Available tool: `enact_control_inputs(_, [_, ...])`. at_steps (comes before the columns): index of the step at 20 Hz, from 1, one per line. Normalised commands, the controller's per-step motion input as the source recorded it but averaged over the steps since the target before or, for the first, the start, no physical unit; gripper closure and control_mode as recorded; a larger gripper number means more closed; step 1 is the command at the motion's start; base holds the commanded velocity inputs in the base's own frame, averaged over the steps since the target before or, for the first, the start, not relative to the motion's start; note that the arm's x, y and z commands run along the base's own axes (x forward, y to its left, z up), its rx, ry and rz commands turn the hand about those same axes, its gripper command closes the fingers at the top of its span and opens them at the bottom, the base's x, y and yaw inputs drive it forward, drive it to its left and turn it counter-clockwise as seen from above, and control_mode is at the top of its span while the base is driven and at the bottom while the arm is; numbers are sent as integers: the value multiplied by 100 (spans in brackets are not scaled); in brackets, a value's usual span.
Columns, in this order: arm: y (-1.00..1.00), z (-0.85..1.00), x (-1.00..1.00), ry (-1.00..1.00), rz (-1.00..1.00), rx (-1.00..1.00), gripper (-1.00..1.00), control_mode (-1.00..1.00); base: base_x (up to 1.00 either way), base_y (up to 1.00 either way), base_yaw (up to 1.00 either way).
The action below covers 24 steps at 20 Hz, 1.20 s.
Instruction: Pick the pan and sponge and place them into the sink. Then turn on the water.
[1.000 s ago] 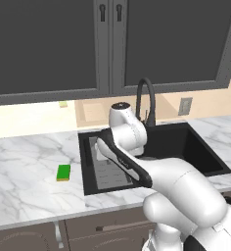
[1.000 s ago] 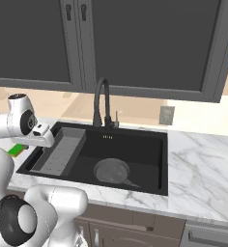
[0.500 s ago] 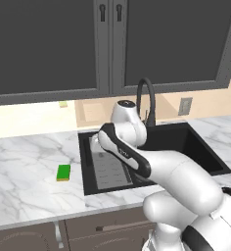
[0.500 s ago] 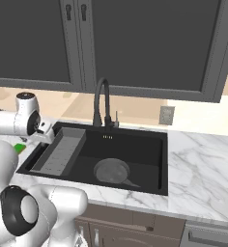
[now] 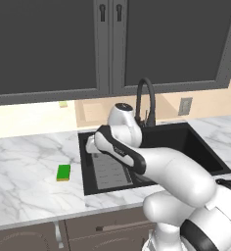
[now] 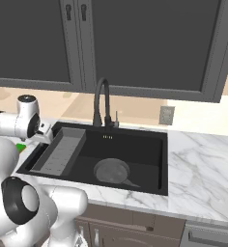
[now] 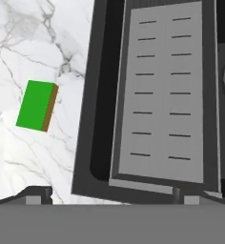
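The pan [image 6: 112, 171] lies on the floor of the sink [image 6: 154, 185], so step 1 reads complete. The sponge [image 5: 63, 172] sits on the marble bench [image 5: 24, 191], left of the basin and apart from its rim. I have the claw [image 5: 91, 144] above the sink's left edge, jaws wide, holding nothing. Step 2 is in hand: I judge it must travel left, descend, and close across the sponge.

White rounded arm [image 5: 171, 171], dark joints
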Motion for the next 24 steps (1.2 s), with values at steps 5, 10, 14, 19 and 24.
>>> enact_control_inputs(5, [18,0,9,0,0,0,-100,-100,0,0,0])
enact_control_inputs(10, [33,0,16,4,0,-1,-100,-100,0,0,0])
enact_control_inputs(14, [45,0,19,1,0,0,-100,-100,0,0,0])
enact_control_inputs(19, [43,0,17,3,0,-2,-100,-100,0,0,0])
enact_control_inputs(24, [29,0,22,1,0,0,-100,-100,0,0,0])
